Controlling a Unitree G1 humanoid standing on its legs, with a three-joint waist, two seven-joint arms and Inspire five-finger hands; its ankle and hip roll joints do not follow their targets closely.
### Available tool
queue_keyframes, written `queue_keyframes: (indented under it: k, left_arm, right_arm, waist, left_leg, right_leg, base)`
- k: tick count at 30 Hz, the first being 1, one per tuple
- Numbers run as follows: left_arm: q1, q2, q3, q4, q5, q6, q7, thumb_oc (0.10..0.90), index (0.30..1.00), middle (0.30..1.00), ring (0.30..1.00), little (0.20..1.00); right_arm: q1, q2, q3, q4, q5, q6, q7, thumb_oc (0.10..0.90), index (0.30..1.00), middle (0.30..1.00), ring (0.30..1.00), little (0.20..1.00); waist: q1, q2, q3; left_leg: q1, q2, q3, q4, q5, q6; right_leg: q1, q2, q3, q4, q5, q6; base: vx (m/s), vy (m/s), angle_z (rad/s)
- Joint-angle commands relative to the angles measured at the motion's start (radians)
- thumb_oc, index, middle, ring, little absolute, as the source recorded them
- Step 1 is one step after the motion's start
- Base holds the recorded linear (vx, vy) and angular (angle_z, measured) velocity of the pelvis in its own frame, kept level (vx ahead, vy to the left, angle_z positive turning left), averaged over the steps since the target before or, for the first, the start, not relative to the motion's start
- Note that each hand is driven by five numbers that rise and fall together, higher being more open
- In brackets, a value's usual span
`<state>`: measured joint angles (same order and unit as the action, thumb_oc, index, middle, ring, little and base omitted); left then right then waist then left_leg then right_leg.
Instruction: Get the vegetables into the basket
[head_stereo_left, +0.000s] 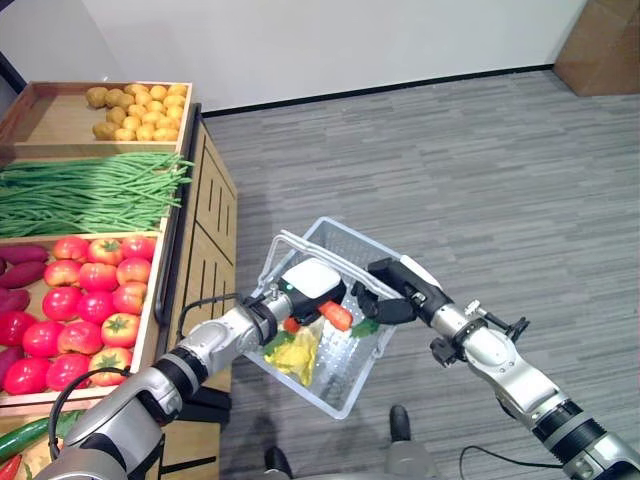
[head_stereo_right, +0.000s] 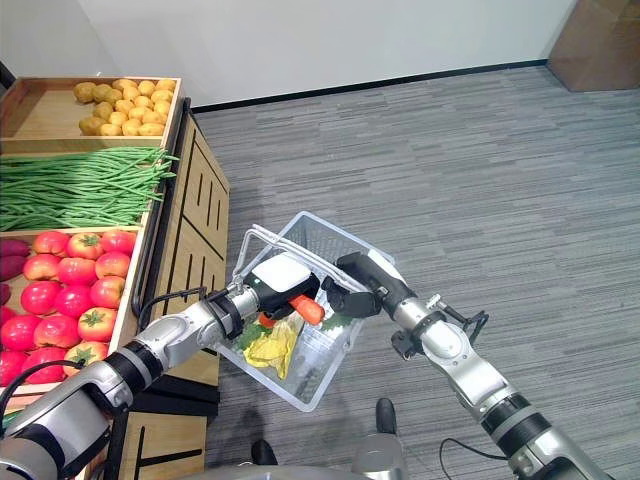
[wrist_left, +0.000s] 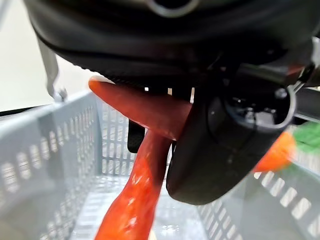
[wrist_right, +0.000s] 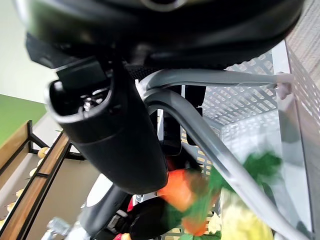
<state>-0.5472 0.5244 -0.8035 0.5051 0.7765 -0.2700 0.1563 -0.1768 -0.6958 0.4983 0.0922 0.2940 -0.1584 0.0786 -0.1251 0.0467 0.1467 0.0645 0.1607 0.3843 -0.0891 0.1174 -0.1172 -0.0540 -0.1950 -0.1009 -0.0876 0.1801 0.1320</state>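
Curling round an orange carrot (wrist_left: 145, 165), the left hand (head_stereo_left: 312, 283) is hanging it lengthwise over the basket (head_stereo_left: 385, 370), whose handle (wrist_right: 200, 130) the right hand (head_stereo_left: 400, 285) is gripping

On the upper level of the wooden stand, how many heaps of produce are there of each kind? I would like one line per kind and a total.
Yellow-brown potatoes: 1 heap
Long green beans: 1 heap
Round red tomatoes: 1 heap
Long purple roots: 1 heap, at the view's edge, beside the tomatoes
Green and red vegetables: at least 1 heap, at the near end
Total: at least 5 heaps on the wooden stand
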Motion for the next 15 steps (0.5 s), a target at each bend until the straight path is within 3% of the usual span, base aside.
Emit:
queue_keyframes:
  k: [1, 10, 15]
  left_arm:
    - [-0.112, -0.028, 0.046, 0.046, -0.003, -0.009, 0.089, 0.9, 1.0, 1.0, 1.0, 1.0]
    - [-0.106, -0.042, 0.028, -0.012, -0.022, -0.028, 0.086, 0.9, 1.0, 1.0, 1.0, 1.0]
    - [-0.068, -0.044, 0.034, -0.162, -0.14, -0.082, 0.039, 0.9, 1.0, 1.0, 1.0, 1.0]
  right_arm:
    - [-0.133, 0.051, -0.052, -0.184, 0.128, -0.18, -0.027, 0.4, 0.3, 0.3, 0.3, 0.3]
    - [-0.144, 0.075, -0.063, -0.116, 0.058, -0.179, -0.086, 0.4, 0.3, 0.3, 0.3, 0.3]
    - [-0.14, 0.108, -0.103, 0.014, -0.056, -0.163, -0.174, 0.4, 0.3, 0.3, 0.3, 0.3]
  waist:
    - [0.01, -0.025, -0.053]
    - [0.016, -0.027, -0.054]
    - [0.031, -0.028, -0.058]
  left_leg:
    - [0.023, 0.001, -0.05, 0.002, -0.055, -0.022]
    - [0.029, 0.0, -0.058, 0.002, -0.059, -0.018]
    - [0.031, -0.005, -0.076, 0.002, -0.061, -0.013]
  right_leg:
    - [0.067, 0.017, -0.064, 0.0, -0.099, 0.061]
    - [0.078, 0.016, -0.068, 0.0, -0.104, 0.059]
    - [0.093, 0.013, -0.083, 0.0, -0.108, 0.057]
  base:
    - [0.0, -0.005, -0.04]
    - [0.0, -0.002, -0.01]
    - [0.0, 0.0, 0.0]
